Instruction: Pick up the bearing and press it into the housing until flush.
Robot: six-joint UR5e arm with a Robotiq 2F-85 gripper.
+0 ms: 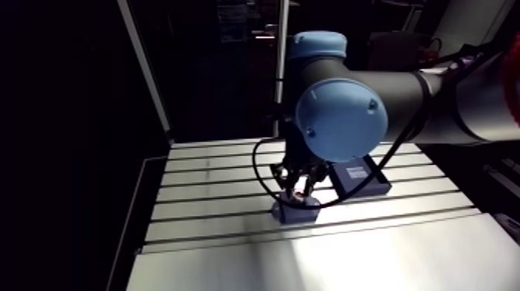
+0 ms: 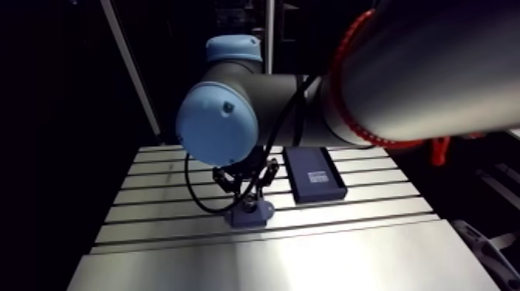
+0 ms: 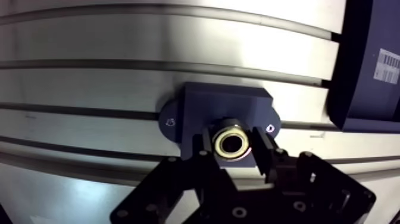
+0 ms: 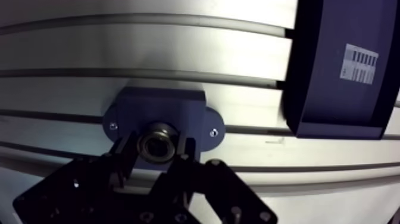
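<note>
In the arm view, the arm reaches down to the slotted surface (image 1: 209, 182). The end effector (image 1: 298, 188) hangs directly over one small dark-blue housing (image 1: 295, 210). One flat dark box (image 1: 360, 175) with a white label lies just beside the housing, not touching it. The fingers are too small and dark here to read.

In the wrist view, the two fingers (image 3: 262, 152) are clamped on the single bearing (image 3: 230, 143), one on each side of its outer ring. The bearing's open bore faces the camera. Its axis therefore runs along the end effector's own line of approach, straight toward the housing beneath it. The housing body shows just ahead of the fingers. It has a flange ear on each side, and each ear has one screw (image 3: 171, 121), making two. The bearing covers the housing's seat, so I cannot tell whether it has entered the seat or only hovers above it.

I judge that the coming move depends on this stacking: bearing over housing, with the axes seemingly in line. The press should go straight down that axis. Any tilt could jam the ring before it sits flush.
</note>
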